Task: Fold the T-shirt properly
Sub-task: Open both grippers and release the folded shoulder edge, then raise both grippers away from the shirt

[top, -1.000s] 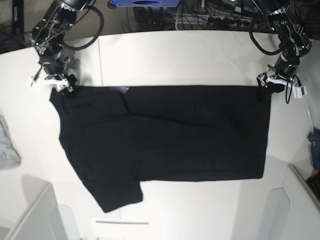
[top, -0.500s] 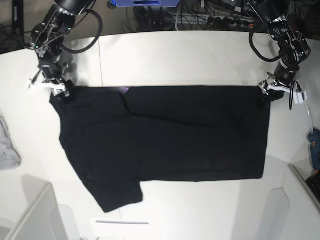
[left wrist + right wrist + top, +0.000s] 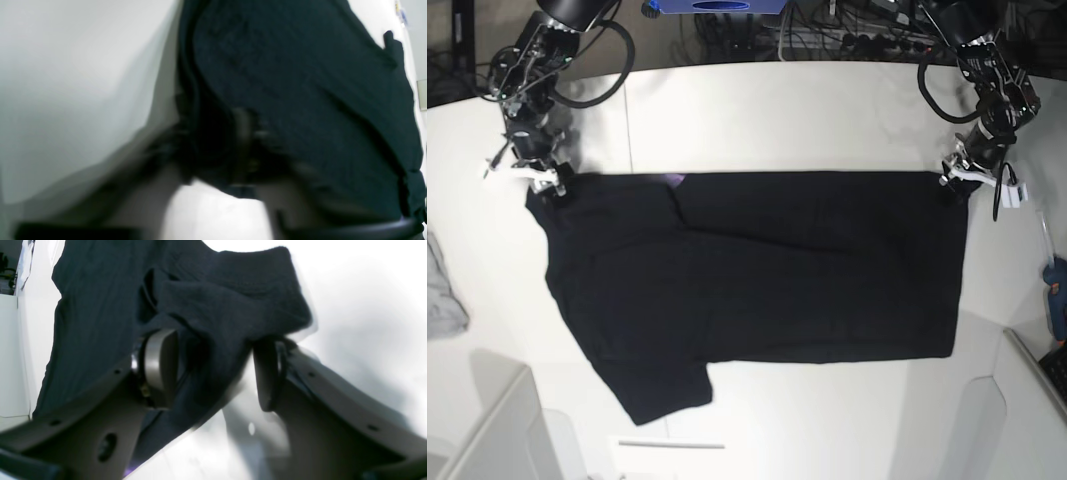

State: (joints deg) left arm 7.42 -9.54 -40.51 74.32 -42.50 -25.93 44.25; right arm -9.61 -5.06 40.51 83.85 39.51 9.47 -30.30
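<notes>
The black T-shirt point(image 3: 757, 270) lies spread flat on the white table point(image 3: 777, 110), plain side up, with a sliver of purple print point(image 3: 673, 180) showing at its top edge. At the shirt's top corner on the base view's right, my left gripper point(image 3: 954, 186) has its blurred fingers drawn together on bunched black fabric point(image 3: 300, 83). My right gripper point(image 3: 542, 183) is at the top corner on the left. In the right wrist view it point(image 3: 213, 373) stands open, its pads point(image 3: 160, 366) wide apart, with a fold of the shirt point(image 3: 206, 306) between them.
A small grey cloth point(image 3: 442, 295) lies at the table's left edge. A blue tool point(image 3: 1057, 285) sits at the right edge. White bins stand at the front left point(image 3: 497, 430) and front right point(image 3: 1017, 420). A thin white strip point(image 3: 672, 445) lies near the front edge.
My left gripper has closed in on the shirt's top right corner and shifted slightly forward. The right gripper's jaws are as wide open as before. The shirt lies as before.
</notes>
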